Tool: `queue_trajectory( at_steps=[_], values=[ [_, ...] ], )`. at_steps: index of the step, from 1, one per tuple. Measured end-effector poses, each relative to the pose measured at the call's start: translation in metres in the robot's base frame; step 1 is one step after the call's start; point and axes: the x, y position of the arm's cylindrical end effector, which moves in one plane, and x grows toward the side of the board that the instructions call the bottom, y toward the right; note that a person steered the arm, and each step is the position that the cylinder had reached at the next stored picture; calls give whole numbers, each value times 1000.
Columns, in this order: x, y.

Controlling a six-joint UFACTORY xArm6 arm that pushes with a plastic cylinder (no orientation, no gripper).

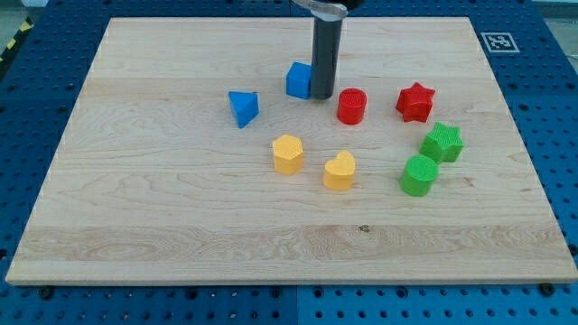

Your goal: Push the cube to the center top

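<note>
One camera view shows the small blue plastic cube [299, 79] on the pale wooden counter [163, 208], about midway between left and right and short of the top edge. My tip [323, 96], a bare rod holding nothing, touches its right side, so most of the push looks undone

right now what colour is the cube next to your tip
Blue: the cube sits just left of my tip, clearest in the camera view.

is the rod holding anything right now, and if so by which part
Nothing is held. My tip only rests against the right side of the small blue cube on the wooden board; a rod can push, not grip.
</note>
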Motion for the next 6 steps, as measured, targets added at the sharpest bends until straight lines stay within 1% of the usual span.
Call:
queue_trajectory(
  at_steps=[1, 4, 5, 6],
  values=[
    [1, -2],
    [-5, -68],
    [-21, -71],
    [-47, -71]
  ],
)
